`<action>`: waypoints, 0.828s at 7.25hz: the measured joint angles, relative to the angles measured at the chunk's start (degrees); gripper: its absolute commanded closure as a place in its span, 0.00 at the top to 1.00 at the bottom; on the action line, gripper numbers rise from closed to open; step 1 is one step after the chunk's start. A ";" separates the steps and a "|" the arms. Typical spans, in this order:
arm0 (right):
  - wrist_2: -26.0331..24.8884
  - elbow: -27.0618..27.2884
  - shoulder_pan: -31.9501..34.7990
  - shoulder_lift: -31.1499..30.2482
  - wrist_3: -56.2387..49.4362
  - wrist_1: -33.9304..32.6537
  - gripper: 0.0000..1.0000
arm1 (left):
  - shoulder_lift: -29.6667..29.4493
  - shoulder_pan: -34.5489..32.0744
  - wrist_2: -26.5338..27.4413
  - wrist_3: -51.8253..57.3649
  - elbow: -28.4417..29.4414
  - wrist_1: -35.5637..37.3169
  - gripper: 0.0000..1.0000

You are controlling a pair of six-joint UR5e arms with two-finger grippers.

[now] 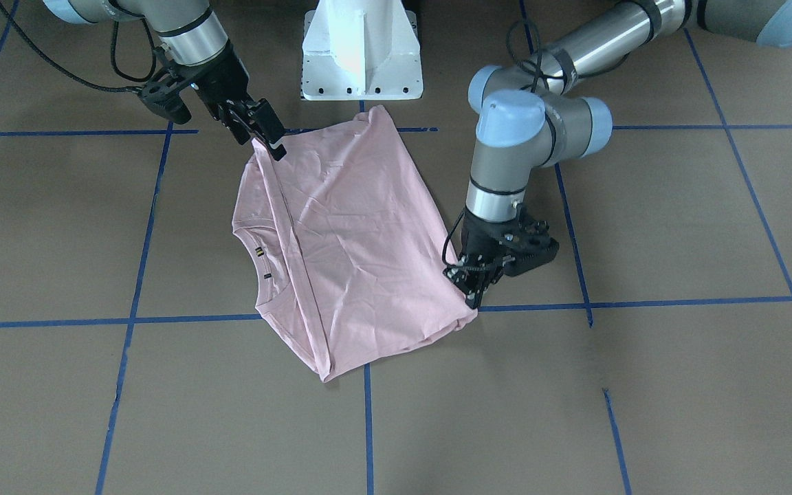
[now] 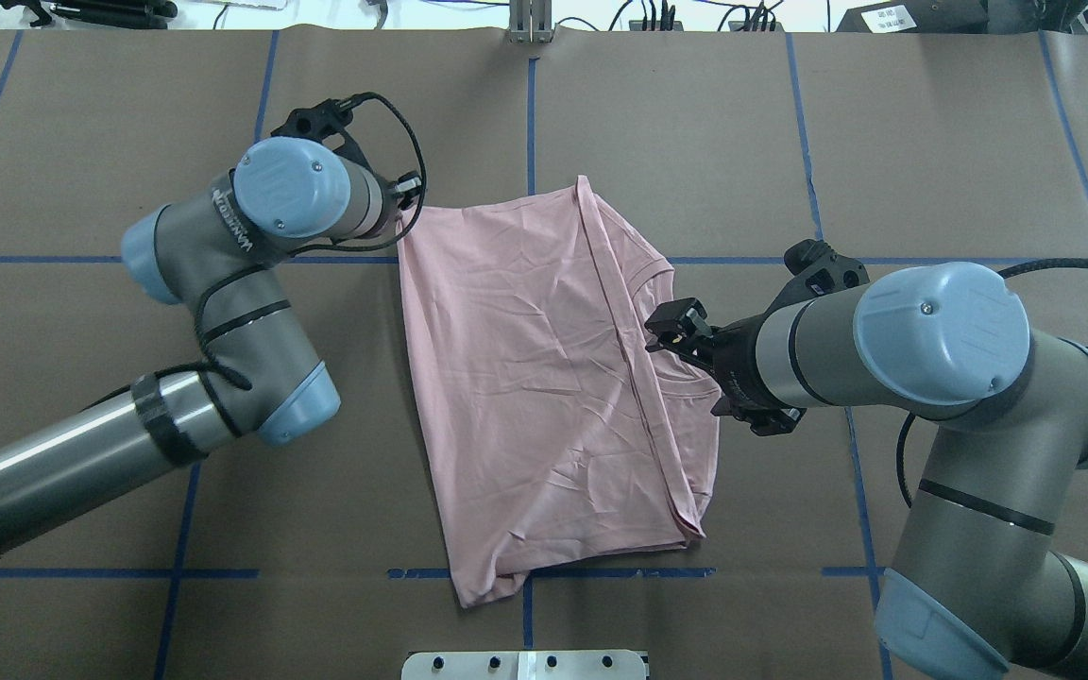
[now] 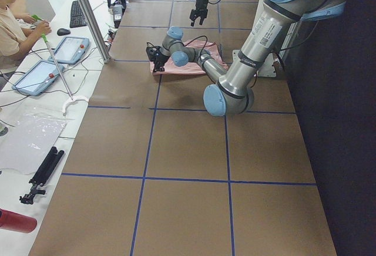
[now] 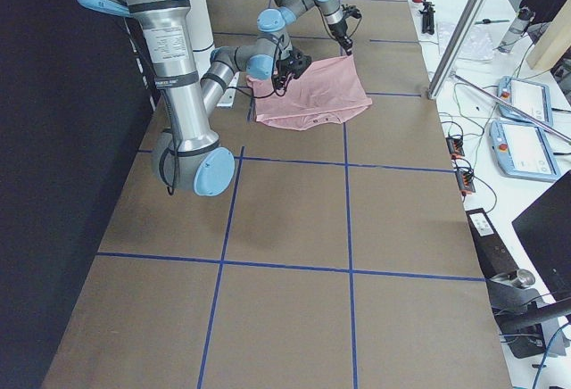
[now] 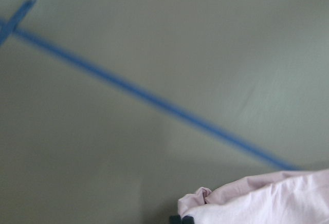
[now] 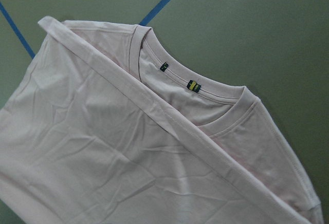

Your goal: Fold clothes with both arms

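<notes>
The pale pink T-shirt (image 1: pixel 355 240) lies on the brown table, its hem folded over up to the collar (image 6: pixel 205 93). Its print does not show. It also shows in the overhead view (image 2: pixel 535 378). My left gripper (image 1: pixel 473 297) is low at the shirt's far corner, fingers together on bunched cloth (image 5: pixel 205 201). My right gripper (image 1: pixel 262 141) hangs above the collar side (image 2: pixel 669 331) with its fingers apart and nothing in them. The cloth lies flat under it in the right wrist view.
The white pedestal base (image 1: pixel 361 55) stands just behind the shirt at the robot's edge. Blue tape lines (image 1: pixel 368 426) cross the table. A person (image 3: pixel 12 27) sits at a side desk with pendants (image 3: pixel 70 49) beyond the far edge.
</notes>
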 measured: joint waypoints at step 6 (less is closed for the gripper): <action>-6.80 -6.55 -4.65 6.93 3.14 -0.40 0.93 | 2.78 -5.65 -2.51 4.16 3.23 -15.68 0.54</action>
